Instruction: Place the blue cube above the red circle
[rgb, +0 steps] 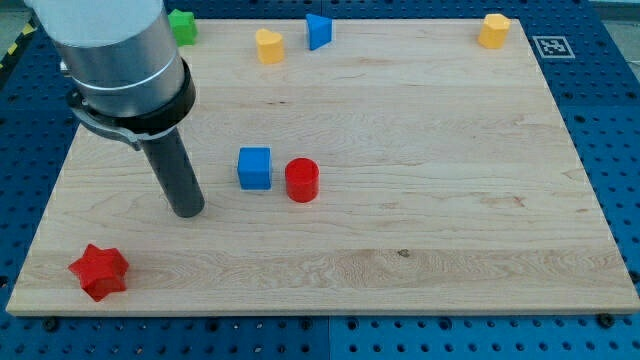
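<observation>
Camera view: the blue cube (255, 168) sits on the board (430, 150) just beside the red circle (301, 180), at its nine o'clock, not yet above it. So the placing step looks only begun; the cube has to travel round to the circle's twelve o'clock. The next move probably calls for the tip (188, 212) to get under the cube, about its six o'clock, and shove it up and rightward without knocking the circle.

The rod hangs from the top left, leaning slightly, its tip down on the wood at the cube's eight o'clock, near but clear of it. There is no hand to open or close; the tip touches no block.
</observation>
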